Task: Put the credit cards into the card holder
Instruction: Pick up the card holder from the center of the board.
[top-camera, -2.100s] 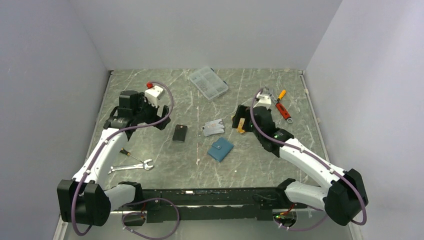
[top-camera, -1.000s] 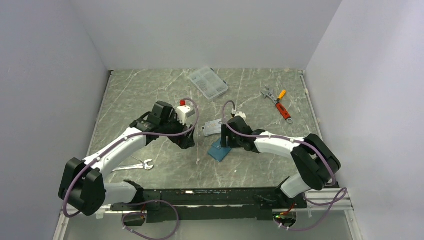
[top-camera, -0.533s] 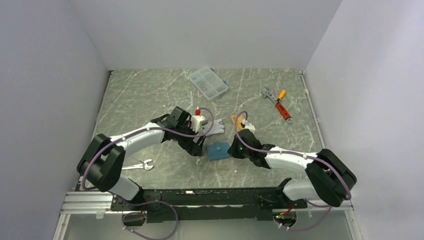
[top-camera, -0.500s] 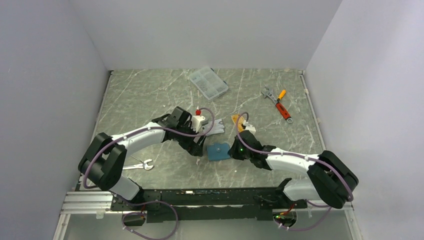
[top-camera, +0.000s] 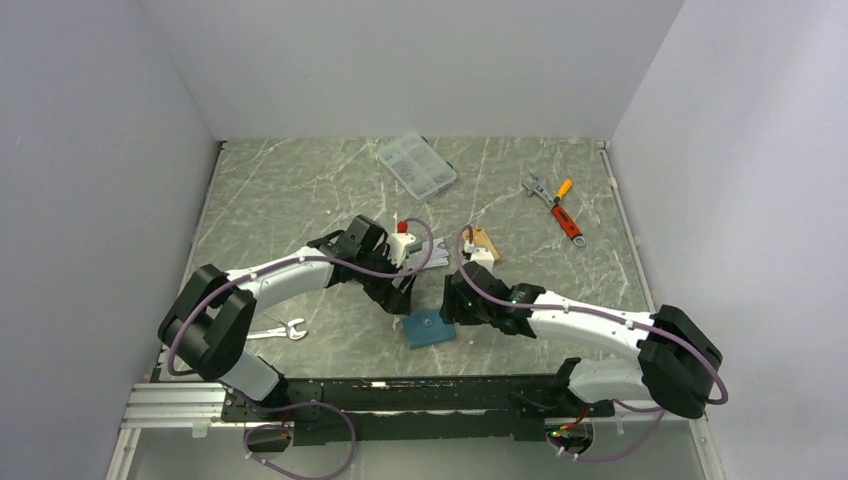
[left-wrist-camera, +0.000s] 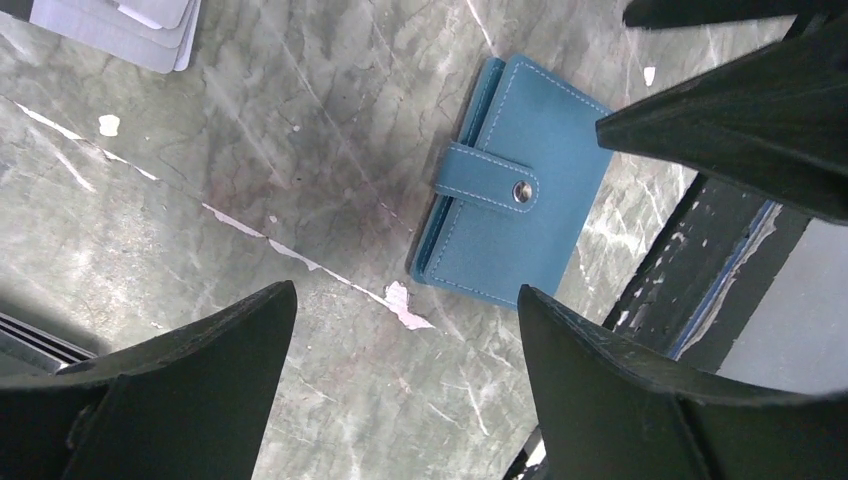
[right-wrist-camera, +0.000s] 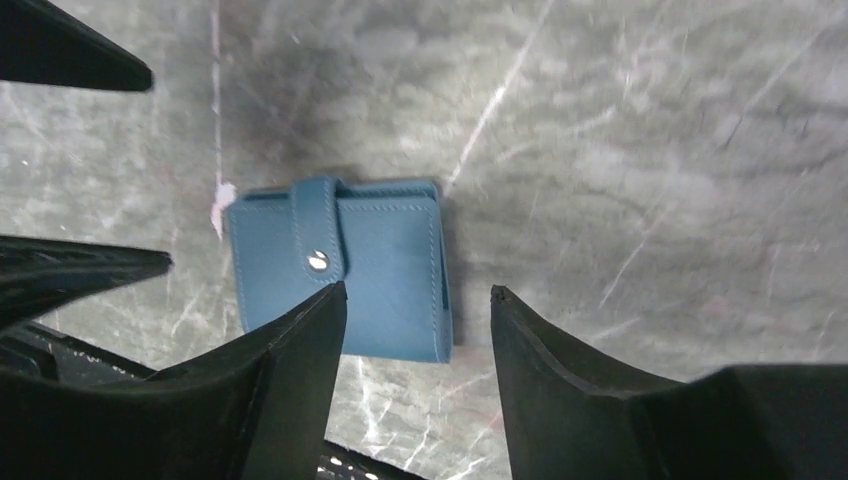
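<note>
The card holder (top-camera: 430, 327) is a teal-blue wallet, lying closed on the table with its tab snapped (left-wrist-camera: 520, 200) (right-wrist-camera: 340, 270). My left gripper (left-wrist-camera: 405, 290) hangs open just left of it, holding nothing. The right gripper (right-wrist-camera: 418, 290) is open just above the holder's right edge, and nothing is between its fingers. An orange-gold credit card (top-camera: 484, 243) lies on the table behind the right wrist. Silver-grey credit cards (left-wrist-camera: 110, 30) lie stacked at the top left of the left wrist view. From above, the left arm partly hides them.
A clear compartment box (top-camera: 416, 166) sits at the back. An adjustable wrench and orange-handled tools (top-camera: 556, 204) lie at the back right. A silver spanner (top-camera: 264, 333) is at the front left. The table's near edge with the black rail (top-camera: 420, 392) is close to the holder.
Both grippers have come toward the near edge. The card holder has slid nearer and slightly left. The orange card now lies free behind the right wrist.
</note>
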